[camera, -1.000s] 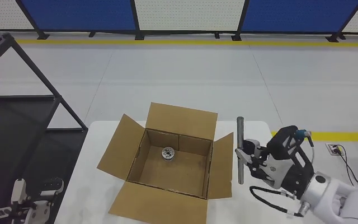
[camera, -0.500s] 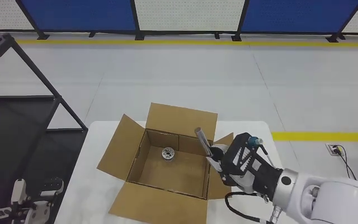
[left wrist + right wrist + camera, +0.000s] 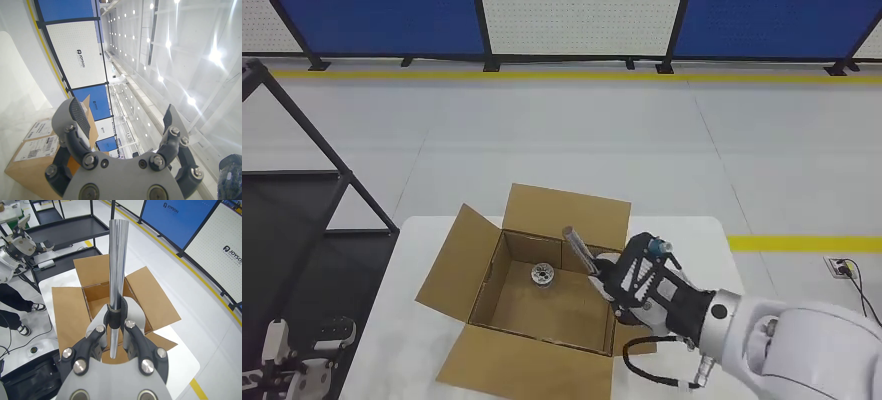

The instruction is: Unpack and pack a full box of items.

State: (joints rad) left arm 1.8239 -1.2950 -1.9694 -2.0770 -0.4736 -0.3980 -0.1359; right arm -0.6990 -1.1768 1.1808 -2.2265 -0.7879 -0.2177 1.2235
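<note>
The left gripper points up toward ceiling lights, fingers spread wide; a labelled cardboard box sits just beside it.

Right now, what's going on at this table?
The right gripper has its fingers shut on a shiny metal rod and holds it tilted above the open cardboard box, which sits on the white table. One small round metal part lies on the box floor. The left gripper is off beside the table, fingers open and empty.
</note>
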